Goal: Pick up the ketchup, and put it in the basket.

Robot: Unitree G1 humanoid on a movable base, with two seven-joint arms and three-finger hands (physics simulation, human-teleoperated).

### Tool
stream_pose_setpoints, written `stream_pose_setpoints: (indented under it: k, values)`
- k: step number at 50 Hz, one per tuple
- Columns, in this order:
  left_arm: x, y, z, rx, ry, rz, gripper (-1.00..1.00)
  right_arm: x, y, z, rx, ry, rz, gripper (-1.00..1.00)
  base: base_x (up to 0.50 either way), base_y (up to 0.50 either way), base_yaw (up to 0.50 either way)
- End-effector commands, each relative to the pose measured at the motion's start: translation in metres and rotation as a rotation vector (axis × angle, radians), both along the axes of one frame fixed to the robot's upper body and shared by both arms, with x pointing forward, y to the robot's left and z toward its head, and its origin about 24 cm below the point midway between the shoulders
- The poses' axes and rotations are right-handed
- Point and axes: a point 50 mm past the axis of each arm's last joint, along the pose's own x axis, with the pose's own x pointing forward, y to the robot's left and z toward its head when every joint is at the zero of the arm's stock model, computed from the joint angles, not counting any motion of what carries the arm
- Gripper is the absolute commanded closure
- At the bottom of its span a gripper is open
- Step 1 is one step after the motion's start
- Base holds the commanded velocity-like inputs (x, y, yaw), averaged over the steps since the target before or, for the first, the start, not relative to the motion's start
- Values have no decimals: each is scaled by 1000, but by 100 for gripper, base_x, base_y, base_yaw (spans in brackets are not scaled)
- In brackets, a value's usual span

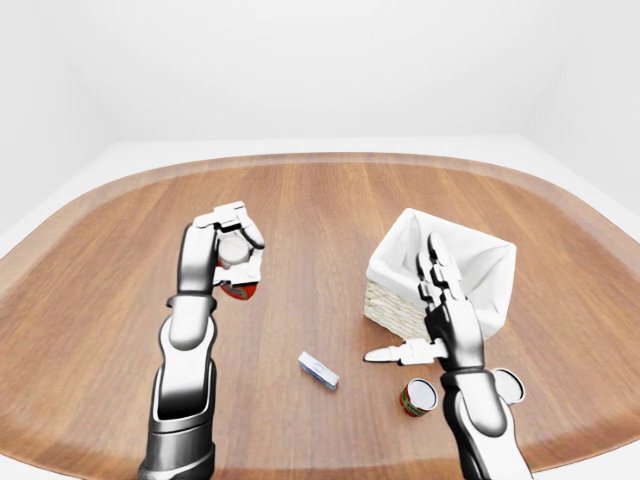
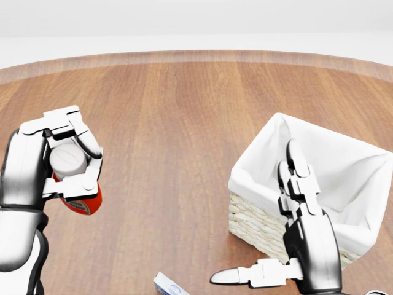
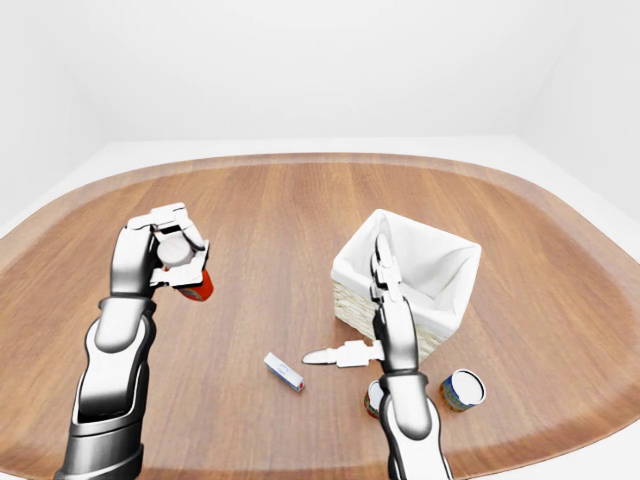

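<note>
Bare simulated room: blank white walls (image 1: 320,60) around one rounded wooden table (image 1: 320,220).

head view: nearest, looking down | eye views: farther (both share table (image 1: 320,200), basket (image 3: 440,262))

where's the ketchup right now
In the head view the ketchup is at the left, gripped in the left robot hand, well left of the basket.
</note>
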Motion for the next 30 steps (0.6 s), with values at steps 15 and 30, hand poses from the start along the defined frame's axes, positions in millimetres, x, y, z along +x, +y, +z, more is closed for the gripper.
stream_pose_setpoints:
  k: [15,30]
  values:
    - [20,-88,22,-111,-71,-209,93,0,-2,2,1,-4,-6,-100,0,0,0]
    - [13,-129,12,-157,-23,-286,93,-3,0,3,0,-8,-3,-100,0,0,0]
